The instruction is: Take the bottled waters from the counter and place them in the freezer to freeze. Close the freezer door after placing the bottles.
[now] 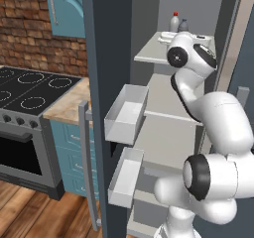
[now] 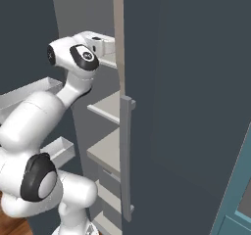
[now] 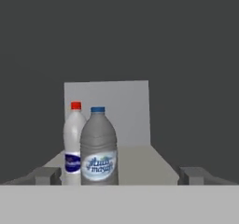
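Both bottled waters stand upright on the freezer's upper shelf [image 1: 154, 53]. In the hand view the whitish bottle with the red cap [image 3: 73, 143] is just behind and left of the grey-blue bottle with the dark blue cap [image 3: 98, 148], and the two touch or nearly touch. The left base view shows the whitish bottle [image 1: 174, 23] and the grey-blue one [image 1: 183, 25] on that shelf. My gripper [image 3: 120, 176] is open and empty, a short way in front of them, with one fingertip on each side. The freezer door [image 1: 106, 58] stands wide open.
White bins [image 1: 126, 114] stick out from the open door's inner face, and its bar handle [image 1: 87, 162] is at its edge. The counter [image 1: 69, 103] and black stove top [image 1: 30, 90] lie to the left. Another dark door panel with a handle [image 2: 126, 155] stands close on the right.
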Motion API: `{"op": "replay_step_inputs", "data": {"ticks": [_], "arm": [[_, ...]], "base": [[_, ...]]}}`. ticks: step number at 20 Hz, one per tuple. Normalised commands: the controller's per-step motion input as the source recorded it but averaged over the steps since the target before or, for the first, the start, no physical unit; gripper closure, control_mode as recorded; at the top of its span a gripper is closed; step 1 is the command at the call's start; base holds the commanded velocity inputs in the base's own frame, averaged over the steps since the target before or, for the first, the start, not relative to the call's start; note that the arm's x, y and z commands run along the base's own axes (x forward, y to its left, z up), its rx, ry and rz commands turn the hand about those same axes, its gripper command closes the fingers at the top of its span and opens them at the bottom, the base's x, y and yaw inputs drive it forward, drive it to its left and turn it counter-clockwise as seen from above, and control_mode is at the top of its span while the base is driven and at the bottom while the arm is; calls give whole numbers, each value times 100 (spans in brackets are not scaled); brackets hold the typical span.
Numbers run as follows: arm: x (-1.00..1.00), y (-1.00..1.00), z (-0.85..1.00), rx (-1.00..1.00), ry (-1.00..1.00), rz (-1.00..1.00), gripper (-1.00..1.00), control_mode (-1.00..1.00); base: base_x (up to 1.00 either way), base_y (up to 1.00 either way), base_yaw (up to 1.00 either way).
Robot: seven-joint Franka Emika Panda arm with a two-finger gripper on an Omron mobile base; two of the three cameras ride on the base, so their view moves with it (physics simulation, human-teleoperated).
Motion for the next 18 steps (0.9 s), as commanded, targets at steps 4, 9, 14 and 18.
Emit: {"op": "replay_step_inputs", "data": {"ticks": [4, 9, 14, 18], "arm": [[-75, 26, 20, 0, 1, 0, -100, -100], [-93, 41, 14, 0, 7, 0, -100, -100], [-100, 8, 3, 0, 6, 2, -100, -100], [-100, 0, 0, 0, 3, 7, -100, -100]], "base": [[0, 0, 0], [0, 0, 0], [0, 0, 0], [0, 0, 0]]}}
